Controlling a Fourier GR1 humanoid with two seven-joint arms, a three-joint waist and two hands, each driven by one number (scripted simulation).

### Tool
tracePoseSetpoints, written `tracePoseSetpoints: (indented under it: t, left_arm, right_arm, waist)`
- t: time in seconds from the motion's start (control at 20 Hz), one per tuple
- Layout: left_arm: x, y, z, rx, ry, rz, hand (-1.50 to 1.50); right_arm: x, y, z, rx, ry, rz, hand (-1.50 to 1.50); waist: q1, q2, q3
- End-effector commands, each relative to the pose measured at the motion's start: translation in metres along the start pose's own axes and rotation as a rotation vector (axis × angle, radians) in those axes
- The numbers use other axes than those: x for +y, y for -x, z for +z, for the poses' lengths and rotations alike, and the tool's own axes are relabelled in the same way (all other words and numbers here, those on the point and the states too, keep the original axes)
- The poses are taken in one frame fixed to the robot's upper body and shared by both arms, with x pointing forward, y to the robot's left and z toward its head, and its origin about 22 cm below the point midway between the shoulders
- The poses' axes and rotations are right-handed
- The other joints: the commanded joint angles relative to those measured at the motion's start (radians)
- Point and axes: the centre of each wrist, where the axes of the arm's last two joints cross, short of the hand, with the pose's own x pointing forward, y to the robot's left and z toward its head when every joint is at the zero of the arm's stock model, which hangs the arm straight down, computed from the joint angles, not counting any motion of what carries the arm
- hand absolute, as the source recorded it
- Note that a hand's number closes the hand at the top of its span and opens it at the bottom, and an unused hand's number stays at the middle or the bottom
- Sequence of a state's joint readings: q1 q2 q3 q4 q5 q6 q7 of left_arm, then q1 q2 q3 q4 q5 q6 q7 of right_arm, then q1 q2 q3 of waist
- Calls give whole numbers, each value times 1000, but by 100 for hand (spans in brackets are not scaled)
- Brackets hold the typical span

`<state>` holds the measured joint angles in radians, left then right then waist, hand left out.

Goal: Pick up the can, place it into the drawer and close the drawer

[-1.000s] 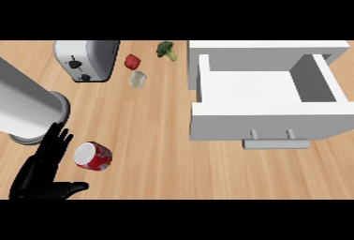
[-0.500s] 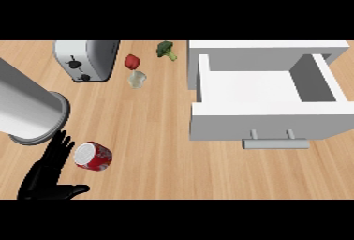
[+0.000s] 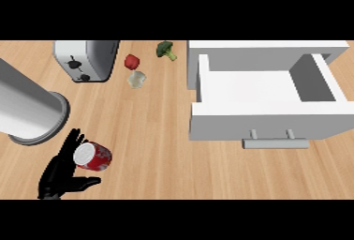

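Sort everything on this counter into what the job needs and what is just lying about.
Job: red can, open white drawer, left hand beside the can.
Lying about: toaster, broccoli, red vegetable, pale bulb.

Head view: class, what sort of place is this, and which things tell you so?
Probably a kitchen: a wooden counter holds a toaster, broccoli and a red can, beside an open white drawer.

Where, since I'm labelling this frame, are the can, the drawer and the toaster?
can (image 3: 94,156), head view, on its red side wall.
drawer (image 3: 269,120), head view, on its white front wall.
toaster (image 3: 90,57), head view, on its grey top.
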<state>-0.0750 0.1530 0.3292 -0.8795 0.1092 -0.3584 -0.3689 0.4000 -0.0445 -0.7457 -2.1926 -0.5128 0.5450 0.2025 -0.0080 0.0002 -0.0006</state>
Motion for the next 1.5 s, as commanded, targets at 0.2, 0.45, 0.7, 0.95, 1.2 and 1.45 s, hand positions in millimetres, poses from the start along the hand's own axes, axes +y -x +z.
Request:
tracePoseSetpoints:
  t: [0.2, 0.45, 0.7, 0.95, 1.2, 1.45]
  left_arm:
    - [-3, 11, -19, 5, 18, 45, -150]
    - [-11, 8, -26, 0, 38, 106, 150]
    - [-19, 0, -37, 28, 166, 158, 150]
    - [-27, -29, -52, -62, 244, 178, 150]
    - [-55, -38, -43, -112, 276, 182, 150]
    - [-97, -50, -71, -177, 77, 210, 150]
  right_arm:
    - [10, -4, 9, 18, 22, -10, -150]
    - [8, -8, 0, 7, 15, 19, -150]
    - [5, -1, 11, 22, -8, -8, -150]
    - [12, -4, 4, 13, -6, -22, -150]
    - [-3, -1, 14, 17, 13, -49, -150]
    - [11, -9, 13, 13, 21, -23, -150]
  waist:
    - [-2, 0, 0]
    - [3, 0, 0]
    - [-1, -1, 0]
    - [3, -1, 1]
    - [7, -3, 1]
    - [-2, -1, 1]
